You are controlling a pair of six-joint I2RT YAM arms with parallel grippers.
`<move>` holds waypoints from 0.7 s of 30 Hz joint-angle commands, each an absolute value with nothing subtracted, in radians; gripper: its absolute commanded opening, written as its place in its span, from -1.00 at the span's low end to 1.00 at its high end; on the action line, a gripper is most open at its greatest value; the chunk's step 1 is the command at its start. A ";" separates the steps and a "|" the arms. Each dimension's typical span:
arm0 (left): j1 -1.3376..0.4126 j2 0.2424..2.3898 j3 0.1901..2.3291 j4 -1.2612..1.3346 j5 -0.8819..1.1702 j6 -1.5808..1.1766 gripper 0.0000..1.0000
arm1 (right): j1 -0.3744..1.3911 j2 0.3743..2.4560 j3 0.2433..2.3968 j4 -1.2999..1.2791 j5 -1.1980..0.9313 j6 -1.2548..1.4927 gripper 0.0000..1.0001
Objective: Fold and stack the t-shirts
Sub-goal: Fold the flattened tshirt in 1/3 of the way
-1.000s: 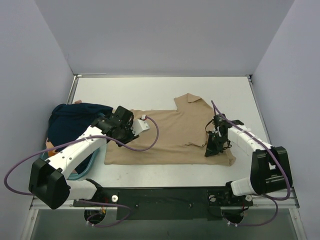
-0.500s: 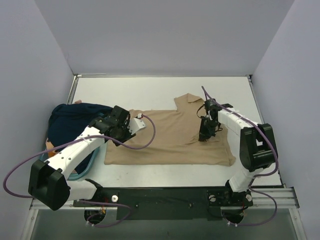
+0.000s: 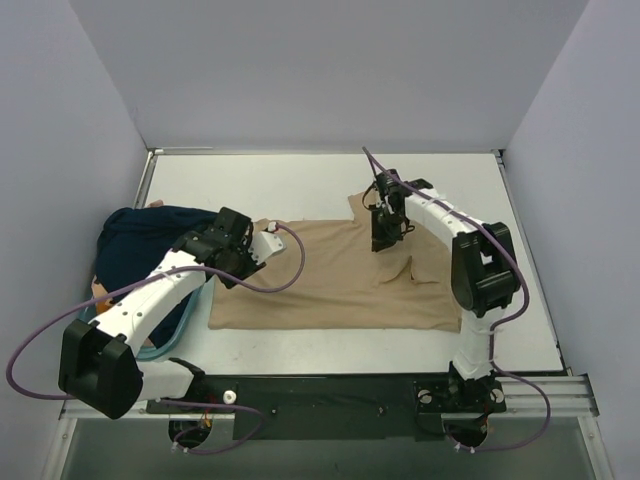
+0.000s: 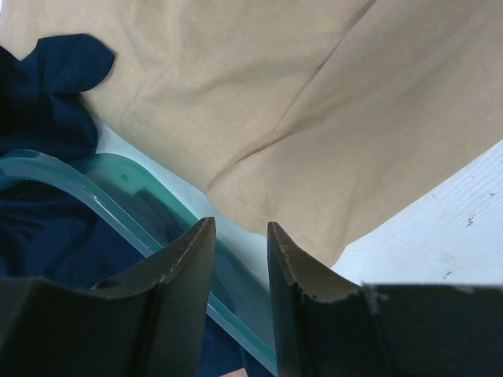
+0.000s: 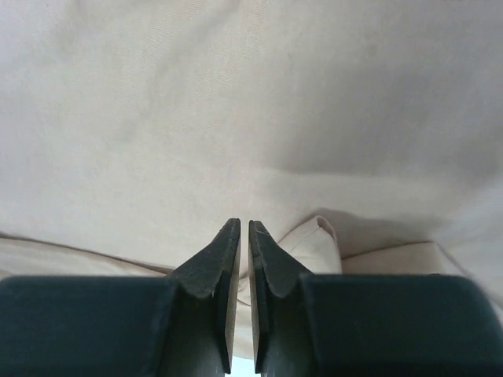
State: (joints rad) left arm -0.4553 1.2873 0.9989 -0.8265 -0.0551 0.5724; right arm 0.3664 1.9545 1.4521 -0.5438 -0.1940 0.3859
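The tan t-shirt (image 3: 330, 275) lies spread flat in the middle of the table, collar toward the right. My right gripper (image 3: 383, 238) sits on its upper right part near the back sleeve. In the right wrist view the gripper (image 5: 244, 226) is nearly shut, with tan cloth (image 5: 236, 102) beneath the fingers, and a folded hem bulges beside it. A crease (image 3: 410, 270) shows where the right side is drawn inward. My left gripper (image 3: 232, 268) hovers at the shirt's left edge. In the left wrist view it (image 4: 236, 228) is open and empty above the shirt's corner (image 4: 314, 118).
A dark navy t-shirt (image 3: 140, 240) is heaped over the teal basket (image 3: 165, 342) at the left, with a bit of orange cloth (image 3: 98, 290) under it. The basket's rim (image 4: 118, 188) and navy cloth (image 4: 47, 86) lie close under the left fingers. The white table (image 3: 260, 185) is walled on three sides.
My right gripper has moved from the shirt's lower right toward the back sleeve, pulling the right side of the shirt inward and leaving a fold. My left gripper shifted slightly left.
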 commanded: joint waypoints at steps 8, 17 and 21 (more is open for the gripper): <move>-0.451 1.321 1.104 -0.799 0.092 0.540 -0.14 | 0.324 1.545 1.154 -0.638 0.114 0.114 -0.21; -0.453 1.325 1.103 -0.798 0.091 0.529 -0.14 | 0.341 1.630 1.066 -0.557 0.109 0.080 -0.05; -0.451 1.309 1.094 -0.804 0.077 0.537 -0.14 | 0.341 1.695 1.088 -0.560 0.127 0.074 -0.23</move>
